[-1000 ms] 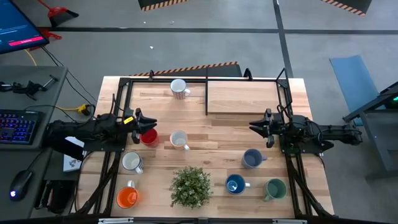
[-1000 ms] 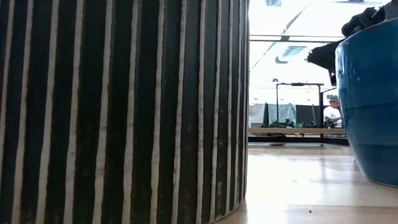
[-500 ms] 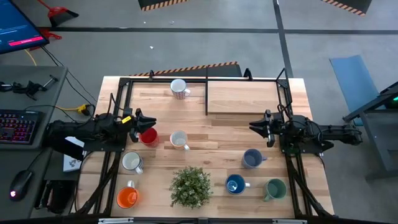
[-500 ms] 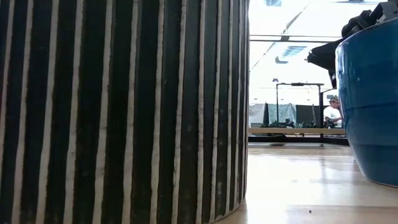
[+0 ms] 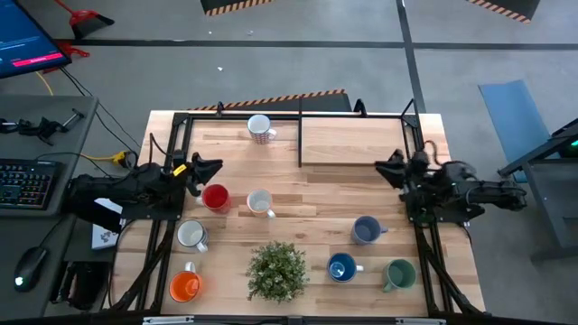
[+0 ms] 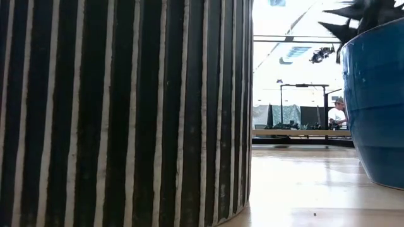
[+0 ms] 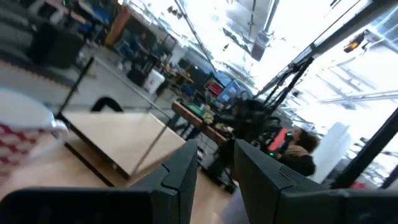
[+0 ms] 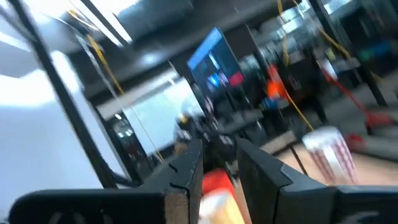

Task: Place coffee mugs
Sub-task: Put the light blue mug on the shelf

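Showing no legible writing: white mug with red pattern (image 5: pixel 261 128).

A leafy potted plant (image 5: pixel 276 271) sits near the front edge of the wooden table (image 5: pixel 343 203), and a pale raised board (image 5: pixel 352 142) lies flat at the far right corner. Off to the left there's a side desk with a backlit keyboard (image 5: pixel 24 181), a mouse (image 5: pixel 30 265) and the corner of a monitor (image 5: pixel 27 50). Down at table height, the striped plant pot (image 6: pixel 126 113) fills the view, with a person (image 6: pixel 338 113) seated far back in the room.
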You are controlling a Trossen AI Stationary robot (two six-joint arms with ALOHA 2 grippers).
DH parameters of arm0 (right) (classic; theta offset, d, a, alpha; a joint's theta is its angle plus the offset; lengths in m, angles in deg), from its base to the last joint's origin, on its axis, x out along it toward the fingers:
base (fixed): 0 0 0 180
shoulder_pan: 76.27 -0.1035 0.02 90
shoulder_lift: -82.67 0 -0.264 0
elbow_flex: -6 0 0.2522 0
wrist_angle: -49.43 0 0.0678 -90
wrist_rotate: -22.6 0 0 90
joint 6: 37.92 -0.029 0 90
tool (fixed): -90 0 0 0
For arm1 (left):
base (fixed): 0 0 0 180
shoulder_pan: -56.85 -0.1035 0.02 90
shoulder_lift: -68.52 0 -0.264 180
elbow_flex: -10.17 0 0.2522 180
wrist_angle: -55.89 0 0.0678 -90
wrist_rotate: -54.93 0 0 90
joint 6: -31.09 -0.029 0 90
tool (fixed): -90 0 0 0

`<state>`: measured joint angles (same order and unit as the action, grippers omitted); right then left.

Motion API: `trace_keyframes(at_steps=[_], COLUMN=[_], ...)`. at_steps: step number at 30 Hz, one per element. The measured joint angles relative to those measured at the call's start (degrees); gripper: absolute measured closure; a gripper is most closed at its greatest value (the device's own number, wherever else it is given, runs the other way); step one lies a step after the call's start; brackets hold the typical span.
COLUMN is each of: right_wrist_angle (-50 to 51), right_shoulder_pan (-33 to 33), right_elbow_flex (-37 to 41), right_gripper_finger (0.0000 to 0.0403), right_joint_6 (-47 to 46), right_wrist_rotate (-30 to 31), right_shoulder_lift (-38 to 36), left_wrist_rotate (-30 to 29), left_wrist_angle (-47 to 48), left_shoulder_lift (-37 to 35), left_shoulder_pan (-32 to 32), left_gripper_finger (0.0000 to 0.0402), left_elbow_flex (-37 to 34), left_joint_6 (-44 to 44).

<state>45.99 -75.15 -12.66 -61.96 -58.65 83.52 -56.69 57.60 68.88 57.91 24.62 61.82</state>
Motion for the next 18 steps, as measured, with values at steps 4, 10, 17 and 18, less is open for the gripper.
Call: trace_keyframes(at_steps=[4,10,17,18], right_wrist_angle=[12.1,34.4,46.8,48.1], right_shoulder_pan=[0.0,0.0,0.0,0.0], right_elbow_flex=[-8.0,-23.4,-37.4,-39.1], right_gripper_finger=[0.0318,0.0318,0.0318,0.0318], right_joint_6=[0.9,0.7,0.9,1.0], right_wrist_rotate=[0.4,6.1,5.8,5.7], right_shoulder_lift=[1.5,10.5,23.7,25.5], left_wrist_rotate=[-0.4,-2.6,-2.9,-2.8], left_wrist_angle=[0.0,0.2,0.2,0.3], left_shoulder_lift=[0.0,0.0,0.0,0.0], left_shoulder_pan=[0.0,0.0,0.0,0.0], left_gripper_finger=[0.0304,0.0304,0.0304,0.0304], left_elbow_flex=[0.0,0.0,0.0,0.0], left_joint_6=[-2.8,-3.3,-2.5,-2.5])
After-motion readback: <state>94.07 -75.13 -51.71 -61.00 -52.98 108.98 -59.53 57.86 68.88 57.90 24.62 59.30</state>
